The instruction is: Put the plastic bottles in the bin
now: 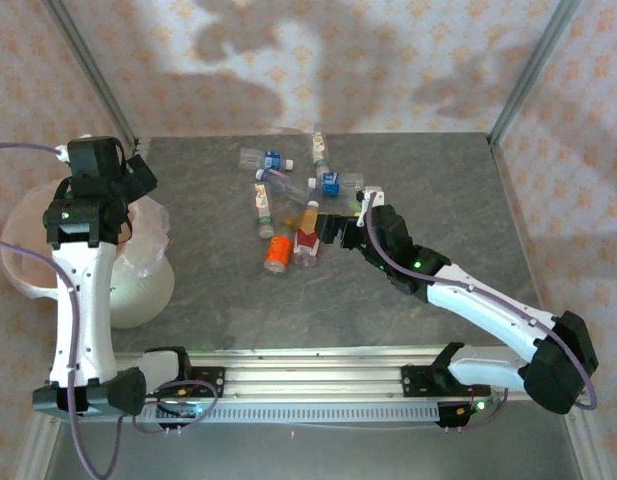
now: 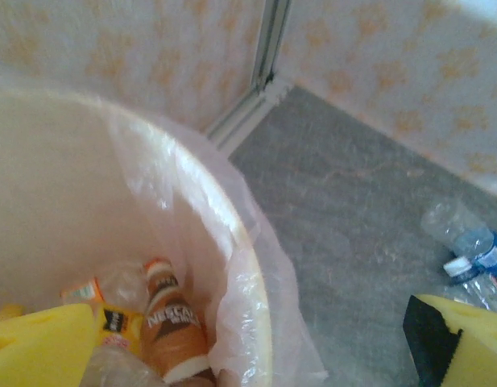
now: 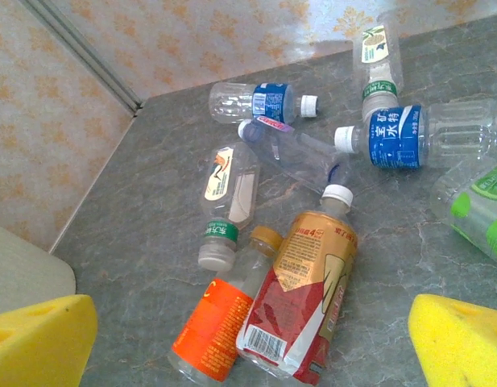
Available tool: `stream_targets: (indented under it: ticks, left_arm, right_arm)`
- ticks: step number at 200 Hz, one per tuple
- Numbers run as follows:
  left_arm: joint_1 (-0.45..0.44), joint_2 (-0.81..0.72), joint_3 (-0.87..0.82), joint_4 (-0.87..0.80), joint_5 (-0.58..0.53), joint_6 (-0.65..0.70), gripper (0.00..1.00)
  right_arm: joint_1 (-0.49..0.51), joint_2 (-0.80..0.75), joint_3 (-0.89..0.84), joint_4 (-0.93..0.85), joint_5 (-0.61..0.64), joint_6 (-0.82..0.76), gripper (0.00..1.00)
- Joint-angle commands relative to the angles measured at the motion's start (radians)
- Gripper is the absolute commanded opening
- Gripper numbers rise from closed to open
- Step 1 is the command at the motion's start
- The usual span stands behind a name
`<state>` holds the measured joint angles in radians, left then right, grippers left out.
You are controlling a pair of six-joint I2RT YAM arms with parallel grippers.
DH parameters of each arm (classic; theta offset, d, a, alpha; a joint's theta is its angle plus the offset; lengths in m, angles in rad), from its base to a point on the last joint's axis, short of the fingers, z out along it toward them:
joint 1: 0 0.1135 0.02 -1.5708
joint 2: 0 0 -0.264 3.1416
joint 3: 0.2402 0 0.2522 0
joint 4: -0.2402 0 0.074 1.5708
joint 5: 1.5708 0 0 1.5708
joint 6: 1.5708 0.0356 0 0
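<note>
My left gripper [image 2: 248,355] hangs open over the bin [image 2: 250,274], a wide white bucket with a thin liner at the table's left edge [image 1: 143,295]. Nothing sits between its yellow fingers [image 2: 39,347]. Inside the bin lie a brown Nescafe bottle [image 2: 174,326] and a yellow-labelled one [image 2: 118,321]. Several plastic bottles [image 1: 288,205] lie scattered mid-table. My right gripper [image 3: 252,347] is open well above the nearest two, an orange-labelled bottle [image 3: 216,326] and a red-and-gold one [image 3: 308,290], its pads [image 3: 465,347] on either side of them and apart from both.
Clear bottles with blue labels [image 3: 393,135] and a green-labelled one [image 3: 482,205] lie farther back and to the right. Patterned walls with metal corner posts [image 1: 523,70] close in the grey table [image 1: 438,190]. Bare tabletop lies between the bin and the bottle cluster.
</note>
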<state>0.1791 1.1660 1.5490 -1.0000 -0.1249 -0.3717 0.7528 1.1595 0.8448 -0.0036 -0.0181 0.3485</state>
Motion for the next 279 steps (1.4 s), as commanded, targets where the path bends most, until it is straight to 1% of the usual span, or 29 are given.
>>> stream_targets:
  ticks: [1, 12, 24, 49, 86, 99, 122, 156, 173, 187, 199, 211, 219, 240, 247, 262, 279]
  left_arm:
    - [0.059, -0.037, -0.092, -0.031, 0.200, -0.069, 1.00]
    - [0.069, -0.048, -0.133, -0.025, 0.237, -0.067, 1.00]
    - [0.076, -0.053, -0.142, -0.039, 0.239, -0.058, 1.00]
    - [0.088, -0.063, -0.108, -0.054, 0.225, -0.040, 1.00]
    - [0.090, -0.050, -0.046, -0.067, 0.237, -0.037, 1.00]
    - [0.089, -0.050, -0.034, -0.065, 0.295, -0.043, 1.00]
    - [0.089, -0.079, -0.033, -0.015, 0.452, -0.060, 1.00]
    - [0.088, -0.103, 0.003, 0.040, 0.655, -0.094, 1.00]
    - [0.088, -0.111, 0.014, 0.076, 0.717, -0.128, 1.00]
    - [0.080, -0.124, 0.013, 0.110, 0.729, -0.157, 1.00]
    - [0.058, -0.138, 0.004, 0.157, 0.740, -0.208, 1.00]
    - [0.007, -0.147, -0.004, 0.207, 0.744, -0.230, 1.00]
    - [-0.044, -0.145, 0.004, 0.218, 0.717, -0.231, 1.00]
    - [-0.185, -0.113, 0.049, 0.209, 0.621, -0.215, 1.00]
    - [-0.219, -0.098, 0.060, 0.211, 0.602, -0.215, 1.00]
    - [-0.286, -0.067, 0.071, 0.228, 0.571, -0.212, 1.00]
    - [-0.347, -0.028, 0.083, 0.238, 0.535, -0.205, 1.00]
  right_arm:
    - [0.004, -0.023, -0.019, -0.018, 0.033, 0.008, 0.99]
    - [0.004, -0.024, -0.019, -0.021, 0.036, 0.006, 0.99]
    - [0.003, -0.021, -0.017, -0.022, 0.034, 0.005, 0.99]
    - [0.003, -0.011, -0.008, -0.023, 0.026, -0.002, 0.99]
    - [0.003, 0.004, -0.004, -0.018, 0.023, 0.006, 0.99]
    - [0.003, 0.004, -0.004, -0.019, 0.027, 0.007, 0.99]
    - [-0.002, 0.001, -0.006, -0.035, 0.041, 0.015, 0.99]
    - [-0.059, 0.006, 0.009, -0.091, 0.023, 0.020, 0.99]
    - [-0.119, 0.004, 0.019, -0.133, 0.001, 0.004, 0.99]
    - [-0.172, 0.005, 0.025, -0.166, -0.035, -0.041, 0.99]
    - [-0.219, 0.018, 0.045, -0.212, -0.063, -0.112, 0.99]
    - [-0.262, 0.055, 0.075, -0.275, -0.079, -0.182, 0.99]
    - [-0.298, 0.080, 0.095, -0.312, -0.103, -0.219, 0.99]
    - [-0.402, 0.167, 0.163, -0.408, -0.246, -0.324, 0.99]
    - [-0.425, 0.198, 0.196, -0.446, -0.249, -0.363, 0.99]
    - [-0.454, 0.270, 0.245, -0.482, -0.215, -0.435, 0.99]
    - [-0.488, 0.356, 0.287, -0.512, -0.268, -0.554, 0.99]
